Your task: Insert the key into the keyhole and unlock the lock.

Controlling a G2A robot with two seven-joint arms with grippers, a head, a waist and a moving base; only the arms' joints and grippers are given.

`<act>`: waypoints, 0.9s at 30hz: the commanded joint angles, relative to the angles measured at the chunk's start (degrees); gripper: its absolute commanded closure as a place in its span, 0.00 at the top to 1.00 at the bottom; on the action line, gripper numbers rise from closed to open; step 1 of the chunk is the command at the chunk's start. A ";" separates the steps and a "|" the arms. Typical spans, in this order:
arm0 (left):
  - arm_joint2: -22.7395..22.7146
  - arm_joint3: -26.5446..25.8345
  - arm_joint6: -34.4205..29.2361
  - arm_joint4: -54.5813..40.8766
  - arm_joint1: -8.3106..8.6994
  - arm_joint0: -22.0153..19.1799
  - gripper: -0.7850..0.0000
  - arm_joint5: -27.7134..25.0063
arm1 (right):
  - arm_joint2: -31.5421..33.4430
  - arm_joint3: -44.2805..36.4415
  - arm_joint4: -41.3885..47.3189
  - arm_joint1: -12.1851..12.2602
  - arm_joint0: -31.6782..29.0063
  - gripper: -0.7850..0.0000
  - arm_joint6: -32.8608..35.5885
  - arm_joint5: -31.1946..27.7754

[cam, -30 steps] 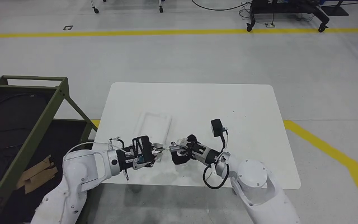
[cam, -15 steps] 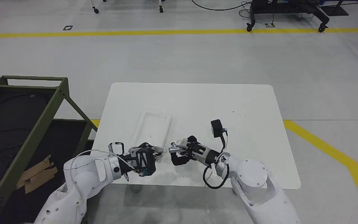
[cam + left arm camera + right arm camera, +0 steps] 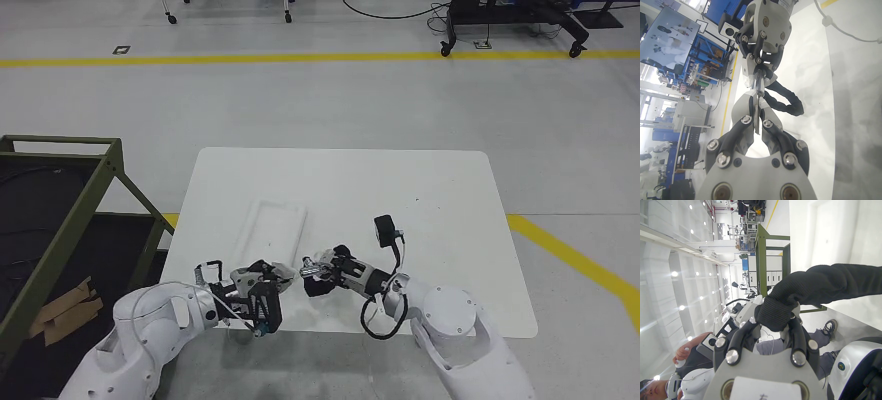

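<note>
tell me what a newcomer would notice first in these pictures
First, two grippers tip to tip over the front of the white table: the left gripper pinches a flat key whose tip meets the metal cylinder of the lock, which the right gripper holds. Next, the lock's black sleeved cable looping off beside them, and a white tray lying farther back on the table.

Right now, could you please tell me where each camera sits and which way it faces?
Top view: above the arms, looking down at the white table; both arms show.
Left wrist view: behind the left gripper, facing along the flat metal key toward the silver lock cylinder in the right gripper.
Right wrist view: behind the right gripper, facing the black fabric-covered cable.
Shared: both wrist views show that cable.
</note>
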 commanded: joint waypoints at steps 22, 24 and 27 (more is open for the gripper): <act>-7.91 11.67 -2.89 -38.00 -0.64 2.69 1.00 4.76 | 1.09 6.03 12.87 -1.26 5.64 0.00 -7.20 13.51; -6.80 13.54 -6.62 -46.73 -1.14 2.12 1.00 5.28 | 1.46 6.63 15.47 -1.44 6.53 0.00 -7.29 15.49; -4.34 15.03 -10.41 -56.78 -1.72 1.01 1.00 4.38 | 2.13 8.82 20.53 -1.74 8.19 0.00 -7.26 20.24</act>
